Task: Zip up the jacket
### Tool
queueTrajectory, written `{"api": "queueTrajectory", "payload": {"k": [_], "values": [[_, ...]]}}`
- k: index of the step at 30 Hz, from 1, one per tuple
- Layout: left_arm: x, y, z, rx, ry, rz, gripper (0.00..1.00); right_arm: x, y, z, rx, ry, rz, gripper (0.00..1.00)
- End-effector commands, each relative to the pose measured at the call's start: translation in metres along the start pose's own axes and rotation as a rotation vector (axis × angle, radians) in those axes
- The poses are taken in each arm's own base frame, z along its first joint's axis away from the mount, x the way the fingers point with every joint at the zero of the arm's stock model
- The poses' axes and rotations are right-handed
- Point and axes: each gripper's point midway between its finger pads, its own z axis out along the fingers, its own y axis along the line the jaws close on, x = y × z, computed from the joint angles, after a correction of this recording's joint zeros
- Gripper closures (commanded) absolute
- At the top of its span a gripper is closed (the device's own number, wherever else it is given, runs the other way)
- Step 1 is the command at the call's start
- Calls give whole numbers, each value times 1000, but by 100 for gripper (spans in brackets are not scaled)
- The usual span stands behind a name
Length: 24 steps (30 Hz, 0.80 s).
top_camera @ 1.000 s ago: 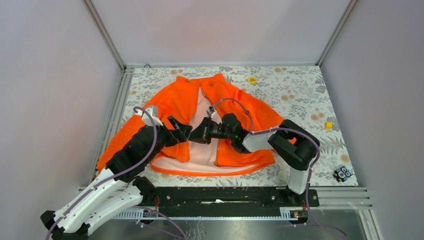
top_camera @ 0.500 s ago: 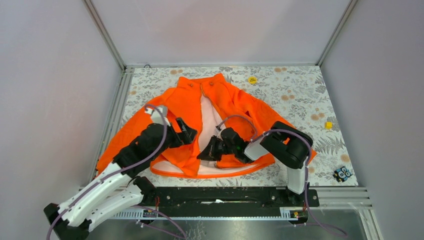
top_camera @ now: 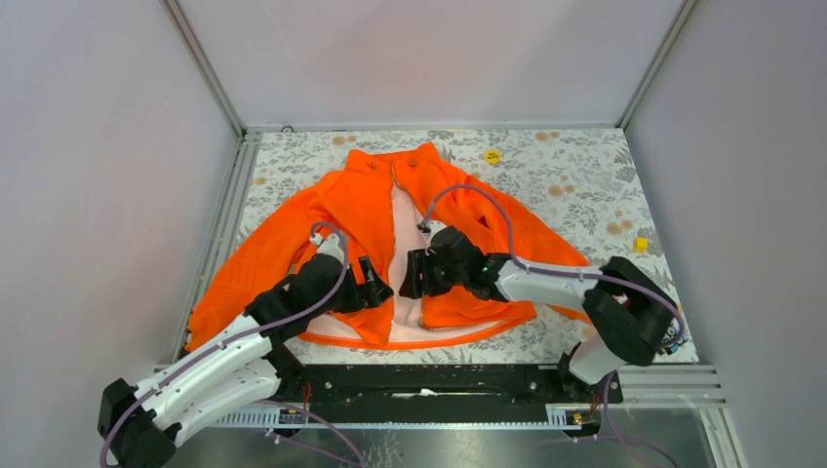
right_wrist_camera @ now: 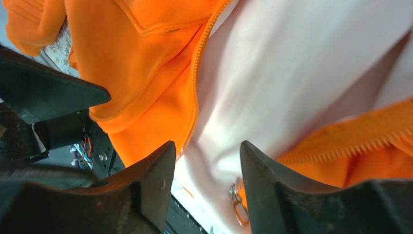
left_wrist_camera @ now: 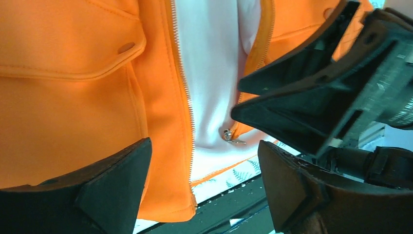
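The orange jacket [top_camera: 341,210] lies unzipped on the table, collar at the far side, white lining [top_camera: 405,229] showing down the middle. My left gripper [top_camera: 382,290] hovers open over the lower edge of the left front panel [left_wrist_camera: 160,161], whose zipper teeth [left_wrist_camera: 186,109] run between its fingers. Facing it, my right gripper [top_camera: 410,276] stands open above the lining, holding nothing. The metal zipper slider [left_wrist_camera: 229,137] sits at the bottom of the right panel's edge; its pull [right_wrist_camera: 238,208] lies beside my right gripper's [right_wrist_camera: 207,187] right finger [right_wrist_camera: 272,187].
Floral cloth [top_camera: 575,185] covers the table. A yellow disc [top_camera: 492,154] lies at the back, a small yellow cube [top_camera: 640,244] at the right, a dark small object [top_camera: 667,338] near the right front corner. A black rail [top_camera: 439,382] runs along the near edge.
My right gripper has opened, having swung down toward the hem and then back a little. My left arm has moved nearer and rightward to the left panel's bottom corner.
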Motion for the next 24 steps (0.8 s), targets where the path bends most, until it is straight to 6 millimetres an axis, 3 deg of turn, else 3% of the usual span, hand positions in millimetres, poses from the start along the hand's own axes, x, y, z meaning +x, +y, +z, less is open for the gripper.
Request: {"api": "queueTrajectory", "payload": {"k": [1,3,5,8,12,16,20,24], "values": [[-11,-29,-4,128,-33,-25,18,-11,-2,-44,81,-43,-62,37],[-11,-40,-1,187,-23,-13,19,-7,-7,-59,102,-60,-52,32],[-7,-56,5,255,17,5,15,-4,-15,-75,131,-101,-33,28],[2,-72,23,319,98,27,13,1,-32,-95,169,-178,3,27],[10,-78,51,350,141,34,27,13,-52,-107,224,-207,29,29],[24,-77,73,340,205,23,35,18,-60,-109,242,-204,14,38],[35,-80,87,348,241,18,43,25,-62,-99,209,-171,19,47],[43,-73,100,311,275,13,51,31,-45,-86,69,-145,46,52]]}}
